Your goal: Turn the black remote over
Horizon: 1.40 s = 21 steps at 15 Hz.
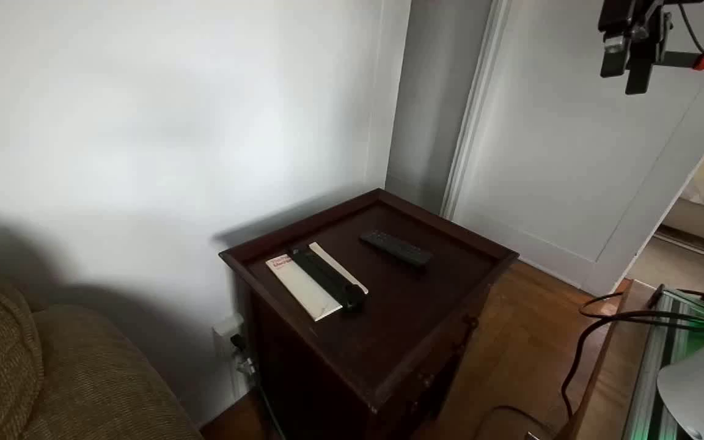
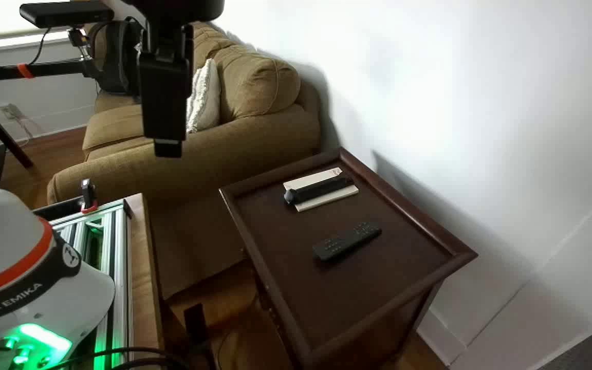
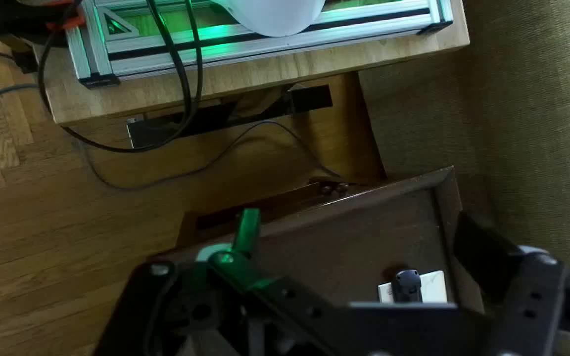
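Wrist view: fingers spread wide; in exterior view, base reads "ANKA EMIKA", black remote button-side up.

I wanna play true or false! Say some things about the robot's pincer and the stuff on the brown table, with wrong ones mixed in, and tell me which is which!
1. The black remote lies on the brown table. True.
2. The remote lies face down. False: its buttons show on top.
3. A long black bar rests on a flat white thing. True.
4. The remote touches the flat white thing. False: the two lie apart.
5. The pincer is open. True.
6. The remote is up in the air. False: it lies on the table, apart from the pincer.
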Each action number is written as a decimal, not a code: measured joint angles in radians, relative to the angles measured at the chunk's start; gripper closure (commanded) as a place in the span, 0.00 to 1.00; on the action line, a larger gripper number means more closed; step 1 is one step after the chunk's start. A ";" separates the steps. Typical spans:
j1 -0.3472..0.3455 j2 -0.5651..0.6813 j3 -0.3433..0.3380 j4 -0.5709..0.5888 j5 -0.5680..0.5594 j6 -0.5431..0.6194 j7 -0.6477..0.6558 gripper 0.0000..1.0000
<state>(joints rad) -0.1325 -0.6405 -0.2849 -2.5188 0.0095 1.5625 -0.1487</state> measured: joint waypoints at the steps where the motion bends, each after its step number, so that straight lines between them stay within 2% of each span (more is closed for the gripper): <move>1: 0.000 0.000 0.000 0.000 0.000 0.000 0.000 0.00; 7: -0.002 0.002 0.000 0.002 0.001 0.001 0.001 0.00; 9: -0.015 0.038 -0.013 0.024 0.012 0.004 0.003 0.00; 11: 0.003 0.122 -0.068 0.069 0.029 0.005 -0.056 0.00; 14: 0.079 0.290 -0.160 0.141 0.072 0.005 -0.172 0.00; 16: 0.128 0.406 -0.188 0.194 0.127 0.008 -0.235 0.00; 18: 0.161 0.522 -0.189 0.254 0.200 0.012 -0.279 0.00; 21: 0.128 0.689 -0.106 0.352 0.310 0.047 -0.307 0.00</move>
<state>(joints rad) -0.0046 0.0484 -0.3911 -2.1671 0.3194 1.6097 -0.4560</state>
